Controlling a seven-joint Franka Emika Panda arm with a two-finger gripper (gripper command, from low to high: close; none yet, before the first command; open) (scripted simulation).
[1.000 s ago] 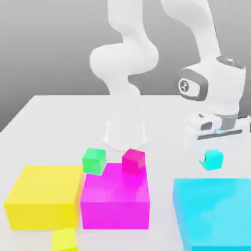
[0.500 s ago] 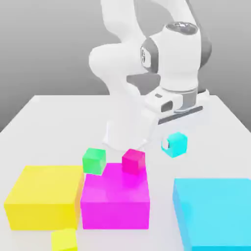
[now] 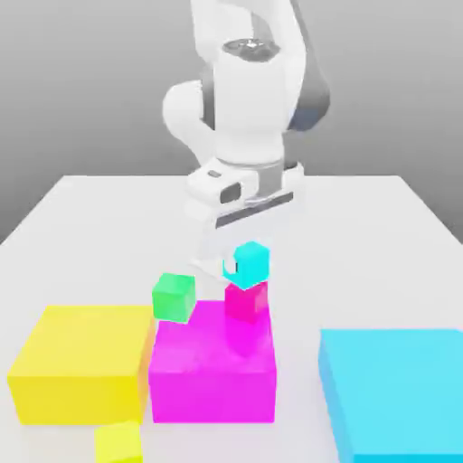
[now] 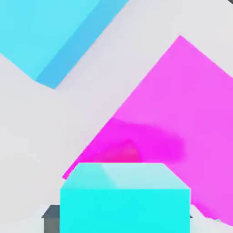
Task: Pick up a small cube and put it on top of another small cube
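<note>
I have the small cyan cube (image 3: 250,263) between the jaws of the gripper (image 3: 242,269), sitting right over the small red cube (image 3: 245,301), which rests on the big magenta block (image 3: 213,366). From the exterior view I cannot tell whether the jaws are clamped on it or already slack, nor whether the two cubes touch. To do this well I'd check that the cyan cube sits square over the red one, let go gently, then lift straight up, clear of the green cube (image 3: 173,297) beside it.
</note>
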